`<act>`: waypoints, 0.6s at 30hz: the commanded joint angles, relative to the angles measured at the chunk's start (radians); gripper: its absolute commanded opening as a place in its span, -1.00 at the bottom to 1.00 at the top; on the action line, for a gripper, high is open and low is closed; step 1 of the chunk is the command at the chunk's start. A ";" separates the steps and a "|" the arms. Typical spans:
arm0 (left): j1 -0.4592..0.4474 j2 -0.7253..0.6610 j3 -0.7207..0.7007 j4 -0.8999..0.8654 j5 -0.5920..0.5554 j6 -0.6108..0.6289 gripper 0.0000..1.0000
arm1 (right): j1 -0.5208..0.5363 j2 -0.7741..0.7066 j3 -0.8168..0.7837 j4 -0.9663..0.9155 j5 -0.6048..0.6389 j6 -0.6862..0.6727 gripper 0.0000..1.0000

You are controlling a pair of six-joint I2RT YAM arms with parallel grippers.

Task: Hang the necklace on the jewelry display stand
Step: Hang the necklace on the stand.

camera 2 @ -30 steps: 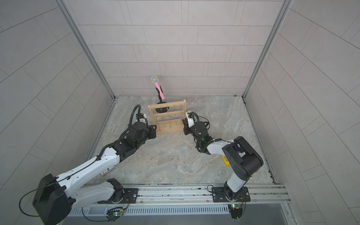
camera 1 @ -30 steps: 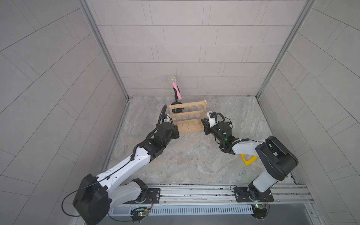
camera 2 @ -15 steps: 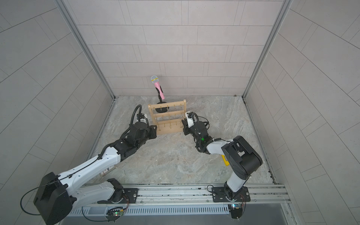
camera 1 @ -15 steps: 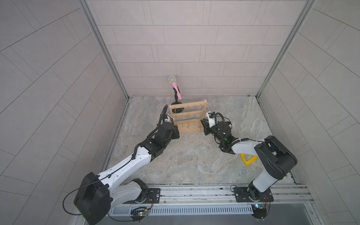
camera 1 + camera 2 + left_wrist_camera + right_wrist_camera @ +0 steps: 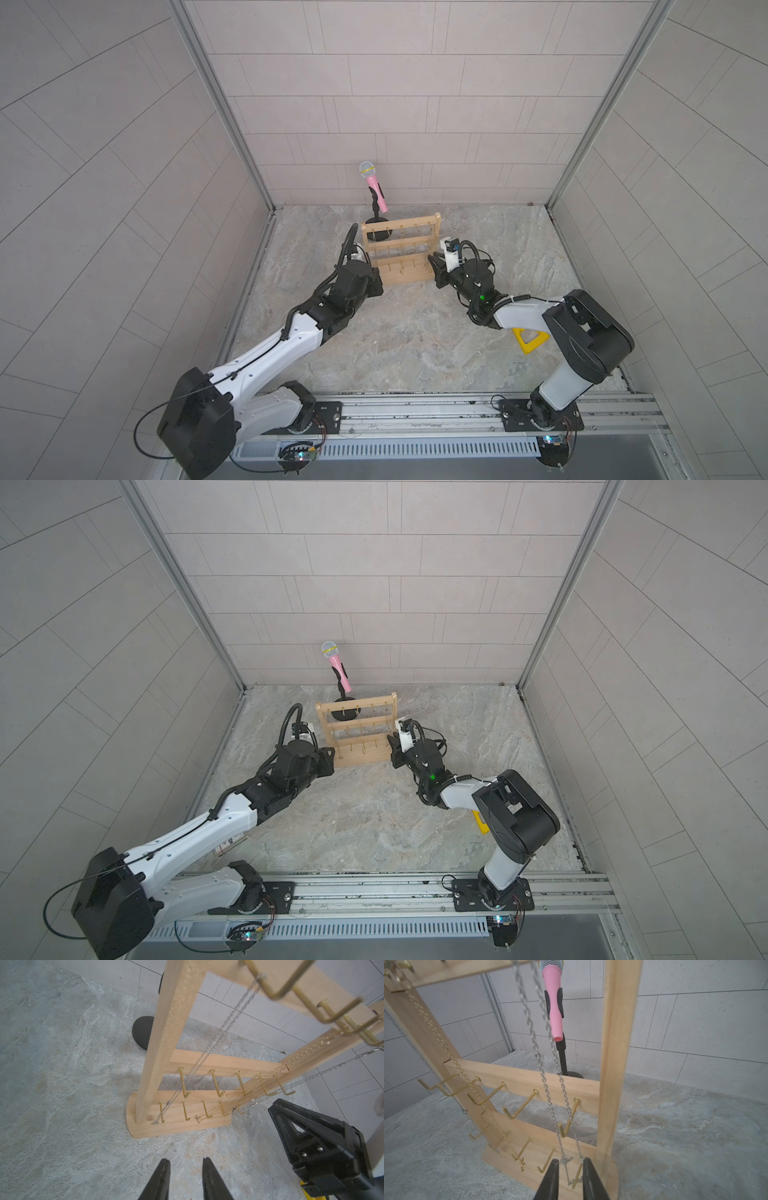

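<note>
- Jaws of the right gripper (image 5: 571, 1164), in the right wrist view, stand a little apart with nothing pinched. The silver necklace (image 5: 544, 1080) drops between them, one strand just beside or touching a fingertip; we cannot tell which.
- That necklace hangs from the top bar of the jewelry display stand (image 5: 614, 1064). Its long axis runs straight down and its small pendant (image 5: 566, 1160) sits level with our fingertips, just above the base. We judge it hung, so the coming move is a retreat toward the near side, clear of the chain without dragging it.
- Beyond the stand we see a pink microphone (image 5: 553, 1001) on a black holder.
- In the left wrist view the left gripper (image 5: 185, 1162) is about half open and empty. It hangs over bare stone floor (image 5: 62, 1064) on the near side of the stand's left end. A gold necklace (image 5: 270, 1075) and a second silver necklace (image 5: 205, 1051) hang further left than ours.
- In both top views the right gripper sits at the stand's right end and the left gripper just off its near-left corner, so the right arm is nearer the necklace. A yellow triangular piece (image 5: 532, 341) lies well apart, near right.
- We read no brand, label or writing. A small printed card (image 5: 230, 845) by the left arm is too small to make out.
</note>
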 commanded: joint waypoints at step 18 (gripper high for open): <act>0.025 -0.060 0.051 -0.122 -0.031 0.002 -0.35 | -0.018 -0.217 -0.076 -0.248 -0.020 0.022 -0.29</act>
